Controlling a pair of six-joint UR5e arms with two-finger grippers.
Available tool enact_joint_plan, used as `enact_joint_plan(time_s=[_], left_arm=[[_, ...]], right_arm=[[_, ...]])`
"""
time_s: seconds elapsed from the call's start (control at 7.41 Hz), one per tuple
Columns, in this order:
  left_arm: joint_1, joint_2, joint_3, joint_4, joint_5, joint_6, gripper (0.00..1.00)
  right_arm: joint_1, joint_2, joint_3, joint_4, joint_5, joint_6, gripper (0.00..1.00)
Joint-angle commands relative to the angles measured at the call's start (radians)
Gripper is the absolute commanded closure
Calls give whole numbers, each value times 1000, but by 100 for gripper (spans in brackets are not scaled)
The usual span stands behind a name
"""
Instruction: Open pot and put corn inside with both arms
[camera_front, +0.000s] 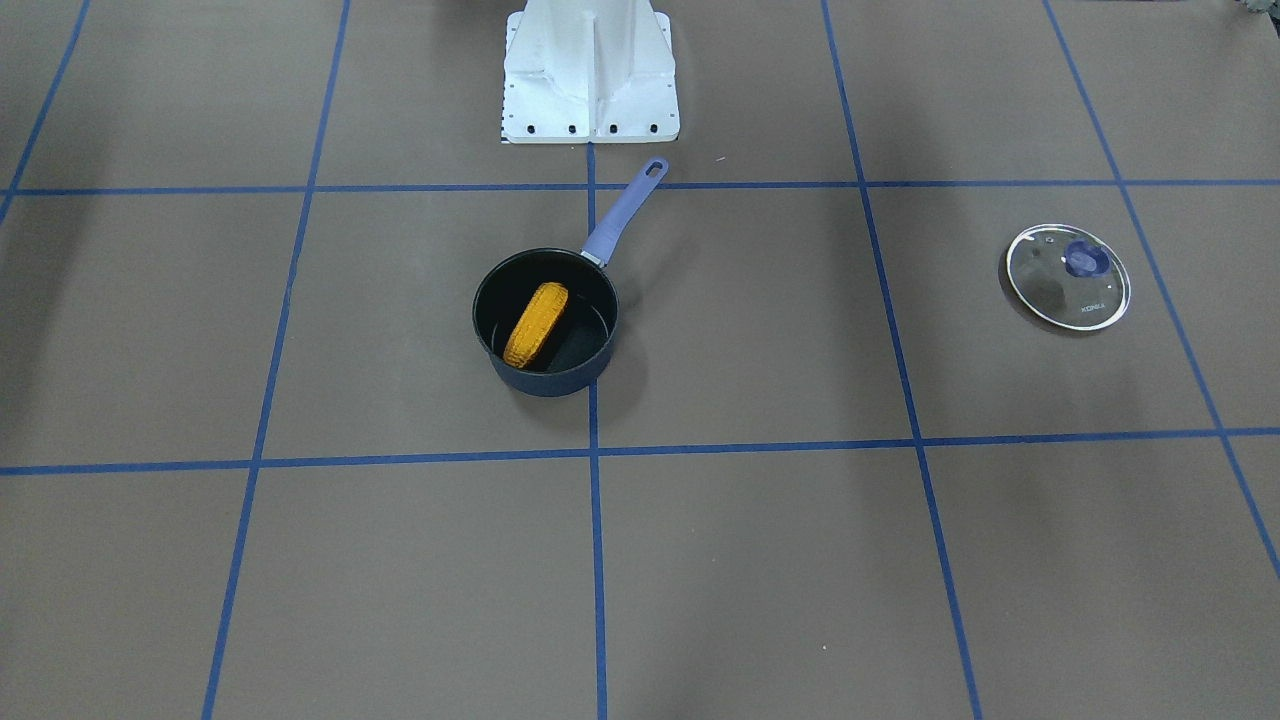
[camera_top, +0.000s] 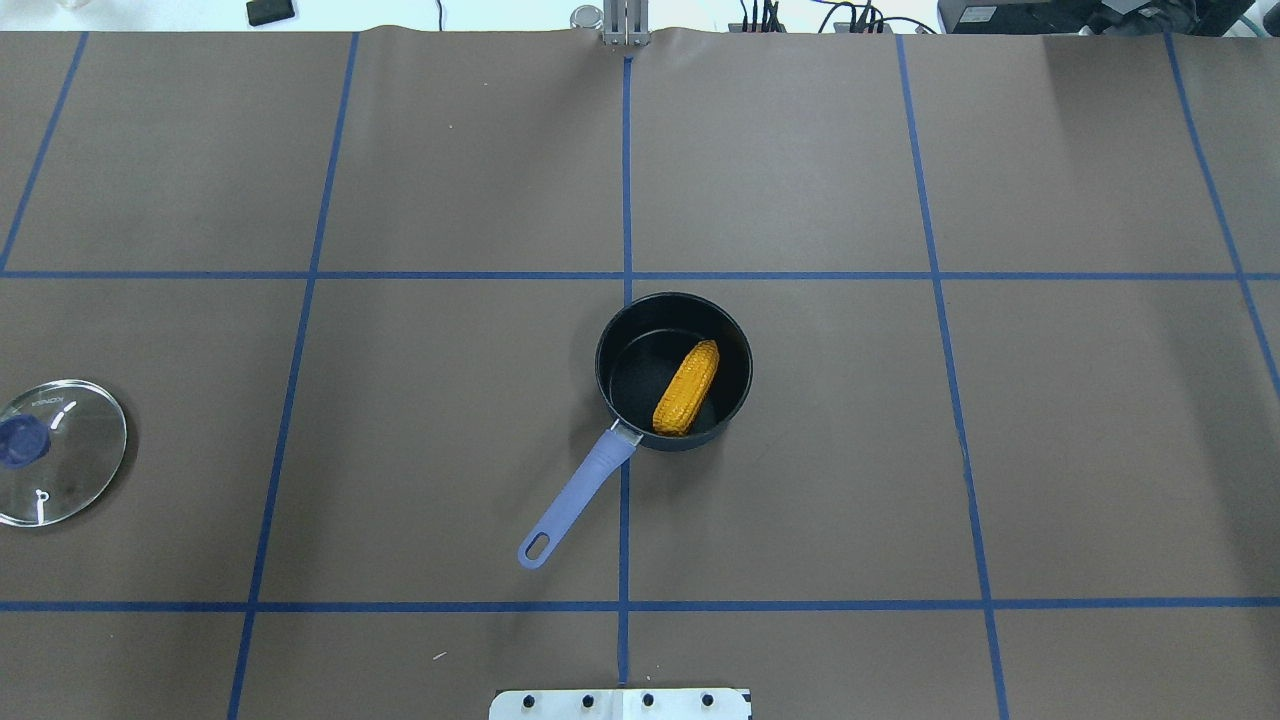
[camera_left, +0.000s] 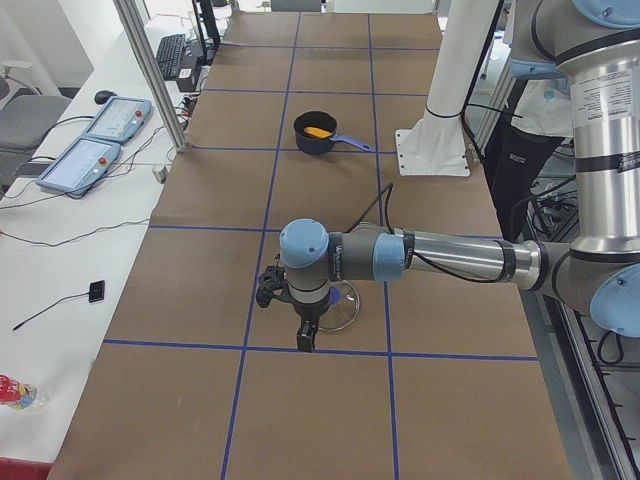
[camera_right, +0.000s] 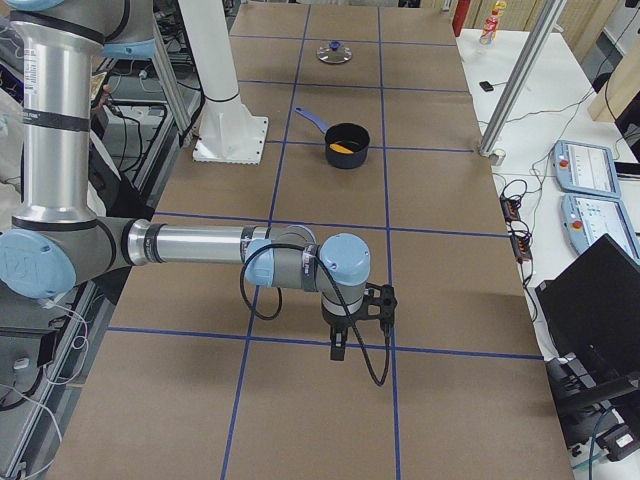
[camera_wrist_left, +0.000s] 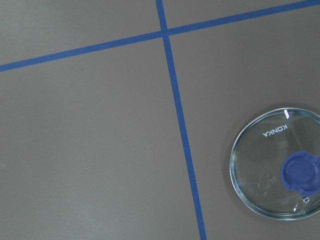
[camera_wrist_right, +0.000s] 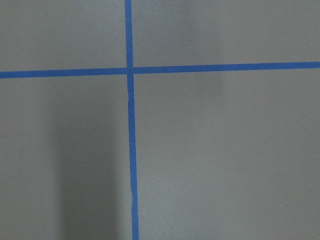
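Both steps look done — corn (camera_front: 536, 323) in pot (camera_front: 550, 380), mid-frame, lid (camera_front: 1068, 290) far right. Left claw (camera_left: 305, 340), right claw (camera_right: 338, 348) — spread or not, cannot tell. Retreat straight up.

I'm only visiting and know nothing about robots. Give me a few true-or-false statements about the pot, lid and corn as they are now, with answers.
1. The corn lies inside the pot. True.
2. The lid sits on the pot. False: the lid lies flat on the table, far off on the robot's left.
3. The pot's handle points toward the robot's side of the table. True.
4. A gripper is holding the corn. False: nothing touches it.
5. The lid's knob is red. False: the knob is blue.
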Motion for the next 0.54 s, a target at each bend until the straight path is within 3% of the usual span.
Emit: enact_joint_plan(time_s=[0.0, 0.4], left_arm=[[0, 1, 2, 0, 0, 0, 2], [0, 4, 6, 0, 0, 0, 2]], right_arm=[[0, -3, 1, 0, 2, -3, 0], [0, -6, -8, 0, -1, -3, 0]])
